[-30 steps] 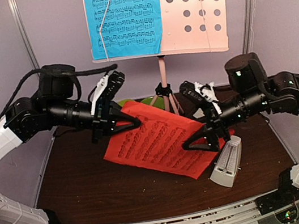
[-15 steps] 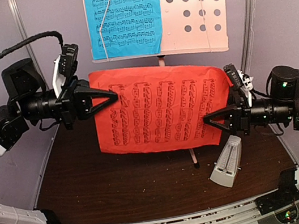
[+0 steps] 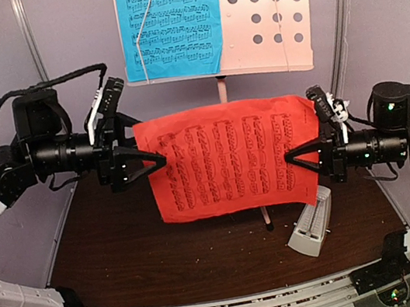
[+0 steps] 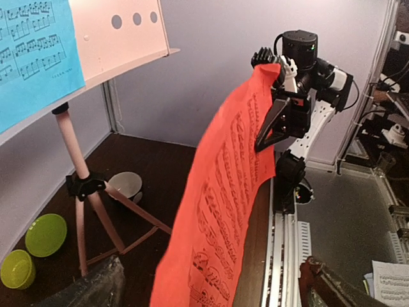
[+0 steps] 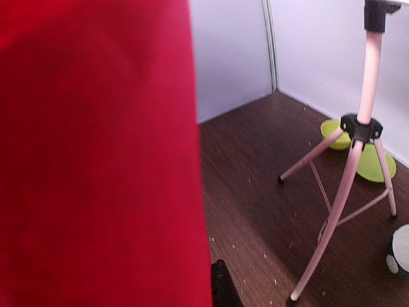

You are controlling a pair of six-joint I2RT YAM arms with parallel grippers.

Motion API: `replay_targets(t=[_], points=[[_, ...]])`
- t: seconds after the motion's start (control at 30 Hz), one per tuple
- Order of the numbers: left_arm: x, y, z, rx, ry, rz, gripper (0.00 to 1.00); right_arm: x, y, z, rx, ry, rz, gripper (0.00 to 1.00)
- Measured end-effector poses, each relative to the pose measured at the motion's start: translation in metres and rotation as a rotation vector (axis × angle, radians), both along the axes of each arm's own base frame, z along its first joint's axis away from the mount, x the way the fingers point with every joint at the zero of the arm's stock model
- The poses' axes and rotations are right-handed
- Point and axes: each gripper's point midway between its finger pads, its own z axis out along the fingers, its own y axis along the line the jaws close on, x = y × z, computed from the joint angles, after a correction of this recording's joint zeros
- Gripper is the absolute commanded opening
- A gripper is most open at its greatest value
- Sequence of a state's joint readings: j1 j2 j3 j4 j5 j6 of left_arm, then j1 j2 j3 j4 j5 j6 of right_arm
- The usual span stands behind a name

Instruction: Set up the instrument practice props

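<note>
**A:** How do the fingers of the right gripper (image 3: 291,159) stand?

**B:** Together, pinched on the 3 o'clock edge of the red sheet (image 3: 229,157), which is thin paper printed with black staves. The right arm reaches in level from 3 o'clock, its wrist pointing toward 9.

**A:** And the left gripper (image 3: 157,161)?

**B:** Its own camera shows the dark fingers set wide apart. The sheet's 9 o'clock edge lies between them, unpinched. That arm stretches in level from 9 o'clock, with a black cable looping above it.

**A:** Where is the sheet?

**B:** In the air over the middle of the dark wooden table (image 3: 126,245), hanging broadside and slightly bowed. Its lower corner at 5 o'clock hides the top of the metronome (image 3: 312,226), a cream pyramid standing on the table.

**A:** What is farther out?

**B:** At 12 o'clock stands the music stand (image 3: 267,9), pale pink, with slim tube legs and a flat desk punched with round holes. The blue sheet (image 3: 171,21) rests on the desk's 9 o'clock half. A green bowl (image 4: 16,268) and a green plate (image 4: 46,233), both glossy, lie near the stand's feet.
</note>
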State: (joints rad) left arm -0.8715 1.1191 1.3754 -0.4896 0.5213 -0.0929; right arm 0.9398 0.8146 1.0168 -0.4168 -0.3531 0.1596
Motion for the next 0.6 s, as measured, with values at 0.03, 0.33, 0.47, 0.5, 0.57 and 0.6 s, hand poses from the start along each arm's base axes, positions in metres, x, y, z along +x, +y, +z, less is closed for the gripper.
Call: replay_targets(t=[0.03, 0.33, 0.47, 0.5, 0.57, 0.6], points=[[0.002, 0.003, 0.002, 0.034, -0.019, 0.016, 0.98, 0.000, -0.001, -0.009, -0.044, 0.011, 0.000, 0.00], [0.000, -0.016, -0.014, 0.331, -0.144, -0.034, 0.98, -0.005, -0.009, -0.060, -0.337, 0.090, 0.040, 0.00], [-0.002, -0.048, -0.041, 0.417, -0.142, -0.120, 0.93, -0.015, -0.013, -0.049, -0.363, 0.079, 0.067, 0.00], [-0.004, -0.058, -0.048, 0.432, -0.142, -0.143, 0.91, -0.018, -0.013, -0.046, -0.367, 0.078, 0.077, 0.00], [-0.008, -0.073, -0.059, 0.458, -0.143, -0.176, 0.89, -0.025, -0.013, -0.041, -0.376, 0.081, 0.096, 0.00], [-0.010, -0.080, -0.064, 0.471, -0.147, -0.189, 0.89, -0.029, -0.013, -0.041, -0.384, 0.085, 0.108, 0.00]])
